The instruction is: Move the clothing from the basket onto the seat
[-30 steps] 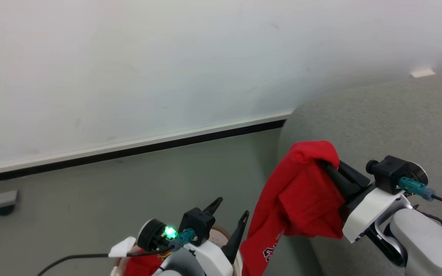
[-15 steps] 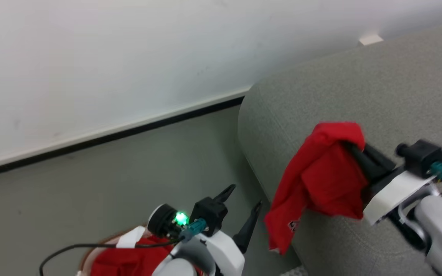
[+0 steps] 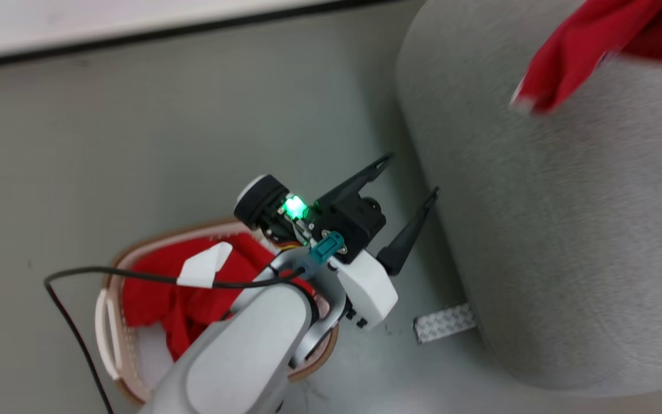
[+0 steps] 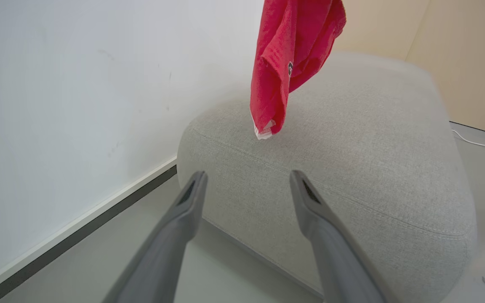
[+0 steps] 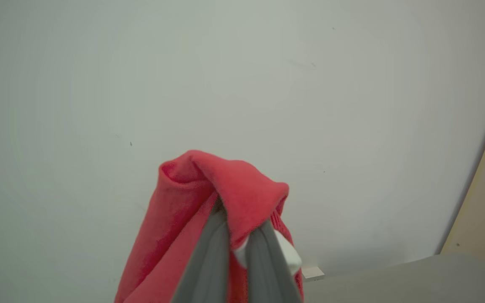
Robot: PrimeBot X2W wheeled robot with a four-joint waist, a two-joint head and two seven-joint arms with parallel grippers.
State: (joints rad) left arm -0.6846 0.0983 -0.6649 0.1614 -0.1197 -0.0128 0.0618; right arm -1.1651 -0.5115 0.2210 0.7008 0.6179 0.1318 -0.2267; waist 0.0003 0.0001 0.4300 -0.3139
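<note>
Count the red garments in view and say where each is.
2 at least. One red garment hangs from the shut right gripper above the seat. A red heap lies in the basket; it may be several pieces, part hidden by the left arm.

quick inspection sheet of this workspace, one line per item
surface: light grey woven seat standing on a grey floor
job's things: one red garment hangs over the seat from the right gripper, contact with the seat unclear; more red clothing lies in the basket on the floor
clutter: patterned strip on the floor at the seat's base
grippers: left gripper open, holding nothing; right gripper shut on the red garment
cables: black cable with a white tag runs to the left wrist; white cable on the floor beyond the seat
surroundings: white wall with dark skirting; beige panel
</note>
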